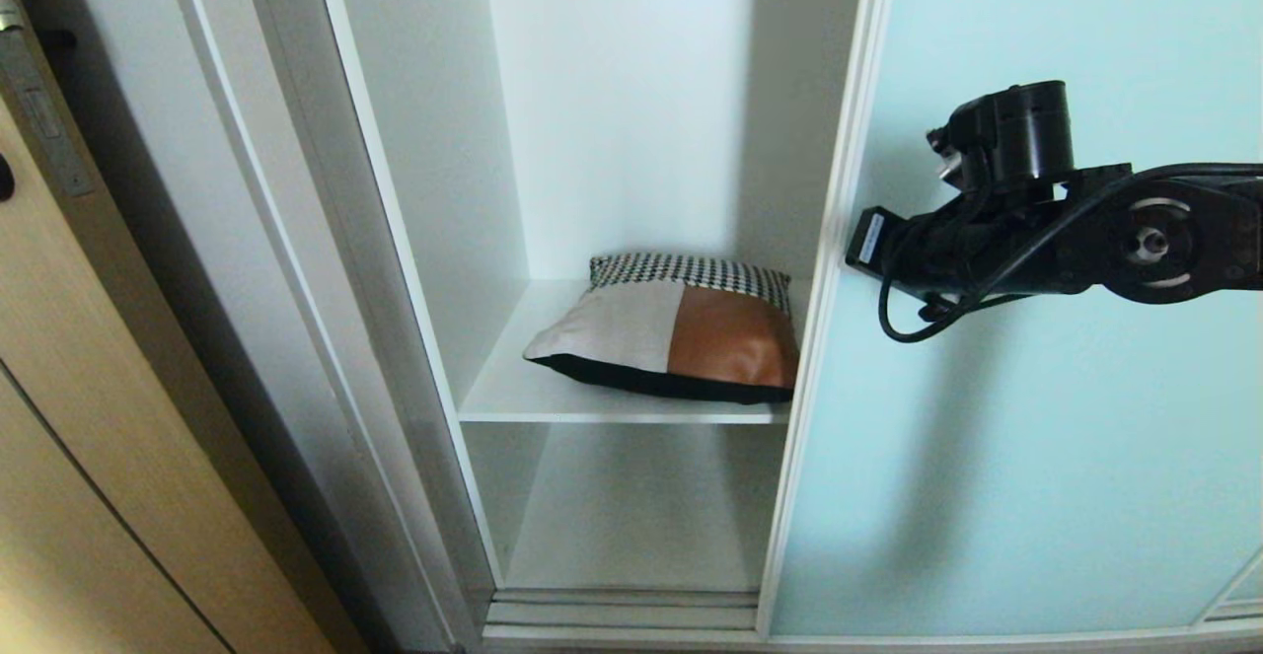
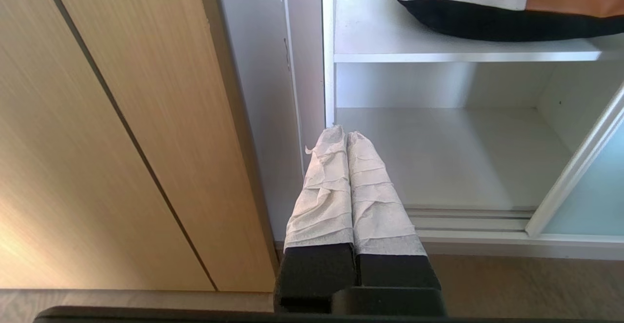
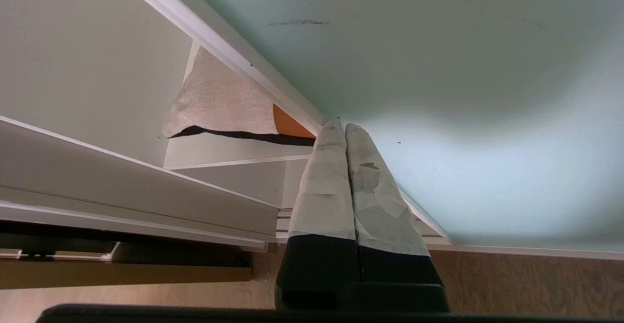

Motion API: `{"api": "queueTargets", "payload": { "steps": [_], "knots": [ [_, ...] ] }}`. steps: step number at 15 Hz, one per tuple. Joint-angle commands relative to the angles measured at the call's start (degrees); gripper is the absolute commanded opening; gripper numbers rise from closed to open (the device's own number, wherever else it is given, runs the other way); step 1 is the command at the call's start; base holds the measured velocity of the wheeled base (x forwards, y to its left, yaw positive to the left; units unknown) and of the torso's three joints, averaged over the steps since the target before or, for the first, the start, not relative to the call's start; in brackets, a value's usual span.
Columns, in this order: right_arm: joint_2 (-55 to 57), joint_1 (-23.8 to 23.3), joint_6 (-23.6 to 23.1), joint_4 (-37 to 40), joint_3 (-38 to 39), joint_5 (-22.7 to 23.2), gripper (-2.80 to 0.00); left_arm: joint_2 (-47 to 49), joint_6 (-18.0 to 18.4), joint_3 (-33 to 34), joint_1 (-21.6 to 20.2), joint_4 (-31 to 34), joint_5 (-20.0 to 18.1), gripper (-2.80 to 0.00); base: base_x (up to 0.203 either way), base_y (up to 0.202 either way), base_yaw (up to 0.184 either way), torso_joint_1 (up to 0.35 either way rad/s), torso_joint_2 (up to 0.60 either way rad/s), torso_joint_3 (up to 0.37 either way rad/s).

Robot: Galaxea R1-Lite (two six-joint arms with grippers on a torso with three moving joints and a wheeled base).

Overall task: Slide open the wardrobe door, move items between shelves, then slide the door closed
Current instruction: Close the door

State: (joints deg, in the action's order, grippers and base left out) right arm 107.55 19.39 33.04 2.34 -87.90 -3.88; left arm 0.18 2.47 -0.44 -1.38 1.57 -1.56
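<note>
Right gripper (image 3: pixel 341 130), fingers pressed together, reaches level across the sliding wardrobe door (image 1: pixel 1036 457) toward its frame edge.

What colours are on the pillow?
The pillow has black-and-white checks, cream and orange patches, and a black underside; head view shows it best.

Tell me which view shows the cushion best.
The head view: the whole cushion lies on the shelf, all three panels visible. The left wrist view shows only its lower edge; the right wrist view shows a corner beside the door.
</note>
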Motion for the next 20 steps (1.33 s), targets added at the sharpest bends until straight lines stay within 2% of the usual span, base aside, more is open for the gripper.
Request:
{"api": "queueTargets", "payload": {
  "steps": [1,6,11,16,20],
  "knots": [
    [1.19,-0.58,0.19,-0.08,-0.94,0.01,-2.80,0.08,-0.01,0.00,-0.03,0.01,-0.02,-2.80,0.000,0.000,0.000,0.000,0.00,0.000],
    [2.13,0.59,0.19,-0.06,-2.01,0.09,-2.80,0.08,-0.01,0.00,-0.03,0.01,-0.02,-2.80,0.000,0.000,0.000,0.000,0.00,0.000],
    [2.42,4.78,0.10,-0.06,-2.07,0.06,-2.80,0.08,-0.01,0.00,-0.03,0.01,-0.02,-2.80,0.000,0.000,0.000,0.000,0.00,0.000],
    [1.73,12.01,-0.23,-0.14,-1.42,0.09,-2.80,0.08,-0.01,0.00,-0.03,0.01,-0.02,-2.80,0.000,0.000,0.000,0.000,0.00,0.000],
    [-2.94,14.30,-0.28,-0.14,1.72,0.41,-2.80,0.08,-0.01,0.00,-0.03,0.01,-0.02,-2.80,0.000,0.000,0.000,0.000,0.00,0.000]
  ]
}}
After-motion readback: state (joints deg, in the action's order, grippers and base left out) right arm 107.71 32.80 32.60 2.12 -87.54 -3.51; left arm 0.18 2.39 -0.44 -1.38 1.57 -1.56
